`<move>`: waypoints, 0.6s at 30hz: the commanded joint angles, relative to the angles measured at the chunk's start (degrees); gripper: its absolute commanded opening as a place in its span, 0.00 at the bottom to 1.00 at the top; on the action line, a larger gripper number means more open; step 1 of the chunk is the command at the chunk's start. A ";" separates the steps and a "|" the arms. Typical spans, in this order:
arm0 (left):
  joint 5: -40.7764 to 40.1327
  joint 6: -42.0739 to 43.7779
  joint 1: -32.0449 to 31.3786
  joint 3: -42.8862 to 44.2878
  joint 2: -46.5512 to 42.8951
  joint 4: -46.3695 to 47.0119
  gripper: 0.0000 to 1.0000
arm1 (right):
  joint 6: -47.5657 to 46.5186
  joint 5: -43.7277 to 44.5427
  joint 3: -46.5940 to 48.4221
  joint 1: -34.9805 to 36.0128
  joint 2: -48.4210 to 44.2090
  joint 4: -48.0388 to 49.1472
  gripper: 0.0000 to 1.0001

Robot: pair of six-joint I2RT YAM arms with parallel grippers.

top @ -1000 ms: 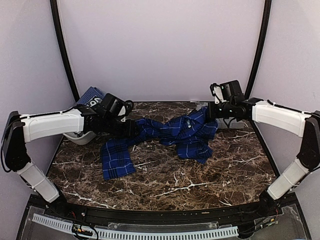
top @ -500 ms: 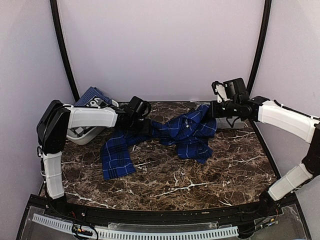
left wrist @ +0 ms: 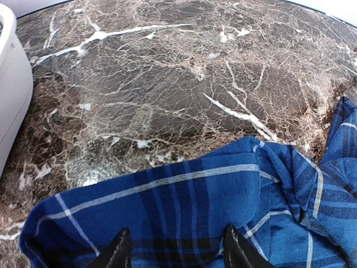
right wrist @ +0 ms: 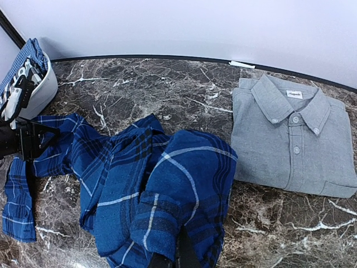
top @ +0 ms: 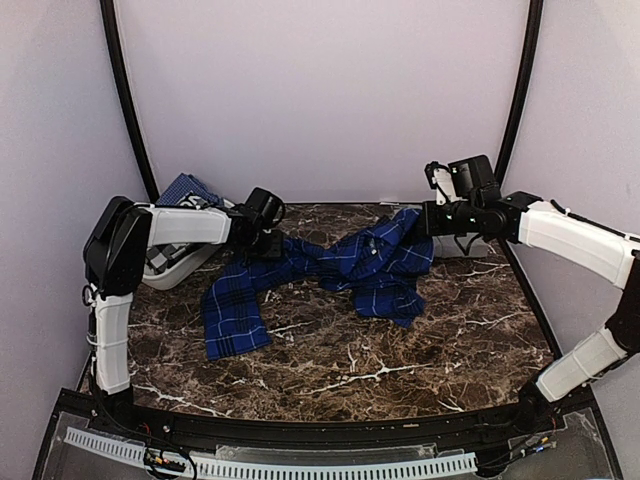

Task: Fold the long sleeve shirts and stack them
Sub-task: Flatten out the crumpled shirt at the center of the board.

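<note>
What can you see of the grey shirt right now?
The grey shirt lies flat, folded into a neat rectangle, on the marble table near its back edge. It looks like plain woven cloth. The collar faces up with a white label inside, pale buttons run down the placket, and a pocket shows at one lower corner. The plaid shirt bunches against one side edge.

The plaid shirt (top: 365, 262) is royal blue crossed with black bands and thin white lines. By the far right corner, the grey shirt (right wrist: 279, 139) is plain, with a white collar label. The tabletop (top: 400, 360) is dark brown marble veined white.
</note>
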 commanded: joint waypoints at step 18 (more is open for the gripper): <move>6.65 4.76 1.75 7.67 3.82 -0.26 0.03 | 0.16 3.59 0.84 0.49 -1.40 0.50 0.00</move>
